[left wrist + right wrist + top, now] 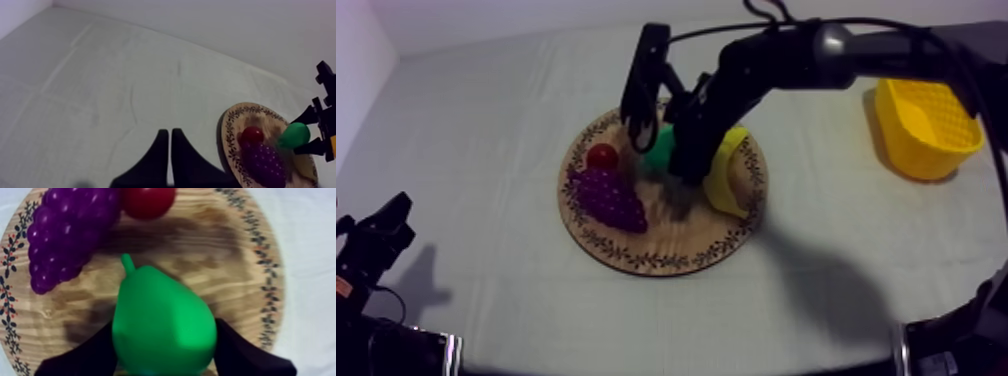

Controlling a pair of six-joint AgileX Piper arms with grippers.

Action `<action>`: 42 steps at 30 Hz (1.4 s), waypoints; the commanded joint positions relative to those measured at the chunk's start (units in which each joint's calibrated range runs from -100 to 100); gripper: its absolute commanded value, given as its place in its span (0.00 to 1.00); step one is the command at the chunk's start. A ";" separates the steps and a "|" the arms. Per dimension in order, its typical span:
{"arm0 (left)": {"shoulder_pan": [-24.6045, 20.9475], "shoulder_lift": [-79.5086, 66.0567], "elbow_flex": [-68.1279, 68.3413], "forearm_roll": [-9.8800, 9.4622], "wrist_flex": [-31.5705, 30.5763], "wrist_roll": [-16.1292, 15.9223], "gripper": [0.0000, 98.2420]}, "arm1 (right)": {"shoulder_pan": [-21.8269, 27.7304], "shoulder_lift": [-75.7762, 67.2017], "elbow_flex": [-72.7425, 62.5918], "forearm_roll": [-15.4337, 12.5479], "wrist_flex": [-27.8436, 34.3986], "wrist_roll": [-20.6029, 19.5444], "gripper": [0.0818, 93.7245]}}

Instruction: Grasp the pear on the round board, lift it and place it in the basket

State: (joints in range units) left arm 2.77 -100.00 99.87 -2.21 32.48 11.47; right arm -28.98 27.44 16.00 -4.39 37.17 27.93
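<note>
Top view: right tool (pixel 662 160) down over the board (pixel 666 255), clamped round the pear (pixel 658 147), arm in from upper right. Pear mid-board, w/ small red fruit (pixel 602 155) and grapes (pixel 608 198) just beside it on one side, banana (pixel 731 175) on the other. Basket (pixel 926 135) well apart, over at the far right of the surface (pixel 486 150). Left tool (pixel 381 235) parked low at its own side, away from everything.

Left wrist view: left tool's fingers (pixel 160 155) lying together as a narrow wedge, so closed on nothing. Farther off, pear between the other arm's fingers, over the board.

Right wrist view: black fingers (pixel 85 358) pressed to both sides of the pear, stem pointing toward the grapes. Can't tell if it's off the wood or not.

Guessing step = grasp made, lift not yet clearly done. Next move prob needs a straight-up lift to clear banana + grapes, then a carry across to the basket, letting go only once above its rim. Round smooth body, so maybe slippy in the grip.
</note>
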 commanded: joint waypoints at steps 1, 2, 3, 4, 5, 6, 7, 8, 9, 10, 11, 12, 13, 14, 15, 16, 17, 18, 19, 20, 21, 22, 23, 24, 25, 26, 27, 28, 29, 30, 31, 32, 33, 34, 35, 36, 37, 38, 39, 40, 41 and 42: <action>0.01 0.00 0.02 -0.02 0.01 -0.01 0.00 | 0.56 -1.93 0.04 -1.25 0.93 1.03 0.48; 0.01 0.00 0.02 -0.02 0.01 -0.01 0.00 | 0.82 -2.76 -0.02 -1.67 1.38 1.36 0.48; 0.01 0.00 0.02 -0.02 0.01 -0.02 0.00 | 1.09 -3.57 -0.13 -2.00 1.79 1.57 0.48; 0.01 0.00 0.02 -0.02 0.01 -0.02 0.00 | 1.39 -4.36 -0.24 -2.18 2.10 1.64 0.47; 0.01 0.00 0.02 -0.02 0.01 -0.02 0.00 | 1.77 -5.20 -0.31 -2.19 2.13 1.58 0.47; 0.01 0.00 0.02 -0.02 0.01 -0.02 0.00 | 2.21 -6.09 -0.33 -2.06 1.88 1.41 0.47; 0.01 0.00 0.02 -0.02 0.01 -0.02 0.00 | 2.75 -7.02 -0.28 -1.74 1.32 1.05 0.47; 0.01 0.00 0.02 -0.02 0.01 -0.02 0.00 | 3.41 -8.03 -0.21 -1.28 0.59 0.57 0.48; 0.01 0.00 0.02 -0.02 0.01 -0.02 0.00 | 4.21 -9.11 -0.16 -0.85 -0.22 0.13 0.48; 0.01 0.00 0.02 -0.02 0.01 -0.02 0.00 | 5.14 -10.26 -0.19 -0.44 -1.00 -0.28 0.48; 0.01 0.00 0.02 -0.02 0.01 -0.02 0.00 | 6.18 -11.47 -0.32 0.01 -1.76 -0.77 0.48; 0.01 0.00 0.02 -0.02 0.01 -0.02 0.00 | 7.35 -12.72 -0.47 0.41 -2.61 -1.35 0.48; 0.01 0.00 0.02 -0.02 0.01 -0.02 0.00 | 8.62 -13.98 -0.64 0.70 -3.52 -1.95 0.48; 0.01 0.00 0.02 -0.02 0.01 -0.02 0.00 | 9.97 -15.22 -0.83 1.01 -4.54 -2.75 0.48; 0.01 0.00 0.02 -0.02 0.01 -0.02 0.00 | 11.38 -16.46 -1.00 1.54 -5.62 -3.86 0.48; 0.01 0.00 0.02 -0.02 0.01 -0.02 0.00 | 12.82 -17.64 -1.15 2.28 -6.69 -5.27 0.48; 0.01 0.00 0.02 -0.02 0.01 -0.02 0.00 | 14.27 -18.72 -1.28 3.19 -7.58 -6.99 0.48; 0.01 0.00 0.02 -0.02 0.01 -0.02 0.00 | 15.70 -19.68 -1.41 4.22 -8.26 -8.96 0.49; 0.01 0.00 0.02 -0.02 0.01 -0.02 0.00 | 17.20 -20.56 -1.57 5.39 -8.88 -11.11 0.49; 0.01 0.00 0.02 -0.02 0.01 -0.02 0.00 | 18.74 -21.38 -1.68 6.58 -9.40 -13.37 0.49; 0.01 0.00 0.02 -0.02 0.01 -0.02 0.00 | 20.25 -22.10 -1.76 7.81 -9.73 -15.71 0.49; 0.01 0.00 0.02 -0.02 0.01 -0.02 0.00 | 21.69 -22.73 -1.85 8.99 -9.81 -18.02 0.49; 0.01 0.00 0.02 -0.02 0.01 -0.02 0.00 | 23.14 -23.26 -1.91 10.02 -9.72 -20.19 0.49; 0.01 0.00 0.02 -0.02 0.01 -0.02 0.00 | 24.57 -23.67 -1.95 10.89 -9.44 -22.24 0.48; 0.01 0.00 0.02 -0.02 0.01 -0.02 0.00 | 25.94 -23.96 -1.98 11.73 -8.93 -24.30 0.48; 0.01 0.00 0.02 -0.02 0.01 -0.02 0.00 | 27.17 -24.16 -2.00 12.63 -8.18 -26.35 0.48; 0.01 0.00 0.02 -0.02 0.01 -0.02 0.00 | 28.34 -24.31 -2.01 13.32 -7.32 -28.13 0.48; 0.01 0.00 0.02 -0.02 0.01 -0.02 0.00 | 29.42 -24.41 -1.96 13.80 -6.43 -29.66 0.48; 0.01 0.00 0.02 -0.02 0.01 -0.02 0.00 | 30.42 -24.40 -1.82 14.25 -5.51 -31.10 0.48; 0.01 0.00 0.02 -0.02 0.01 -0.02 0.00 | 31.29 -24.32 -1.65 14.67 -4.49 -32.41 0.48; 0.01 0.00 0.02 -0.02 0.01 -0.02 0.00 | 32.07 -24.14 -1.51 14.89 -3.40 -33.39 0.48; 0.01 0.00 0.02 -0.02 0.01 0.00 0.00 | 32.73 -23.88 -1.30 14.90 -2.33 -34.02 0.48; 0.01 0.00 0.02 -0.02 0.01 0.01 0.00 | 33.30 -23.52 -1.09 14.73 -1.27 -34.38 0.48; 0.01 0.00 0.02 -0.02 0.01 0.00 0.00 | 33.77 -23.09 -0.85 14.52 -0.28 -34.58 0.48; 0.01 0.00 0.02 -0.02 0.01 -0.01 0.00 | 34.13 -22.59 -0.51 14.35 0.58 -34.73 0.48; 0.01 0.00 0.02 -0.02 0.01 -0.01 0.00 | 34.40 -22.01 -0.14 14.24 1.35 -34.87 0.48; 0.01 0.00 0.02 -0.02 0.01 0.00 0.00 | 34.63 -21.40 0.32 14.15 1.92 -34.90 0.48; 0.01 0.00 0.02 -0.02 0.01 0.01 0.00 | 34.80 -20.77 0.81 14.09 2.36 -34.90 0.48; 0.01 0.00 0.02 -0.02 0.01 0.00 0.00 | 34.91 -20.09 1.32 14.09 2.74 -34.90 0.48; 0.01 0.00 0.02 -0.02 0.01 0.00 0.00 | 35.02 -19.37 1.81 14.13 3.08 -34.92 0.48; 0.01 0.00 0.02 -0.02 0.01 0.01 0.00 | 35.13 -18.68 2.29 14.12 3.37 -34.89 0.48; 0.01 0.00 0.02 -0.02 0.01 0.01 0.00 | 35.26 -18.00 2.75 14.01 3.64 -34.71 0.48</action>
State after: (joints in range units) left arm 2.77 -100.00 99.87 -2.21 32.48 11.48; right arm 6.22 8.71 18.47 9.69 40.41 -7.10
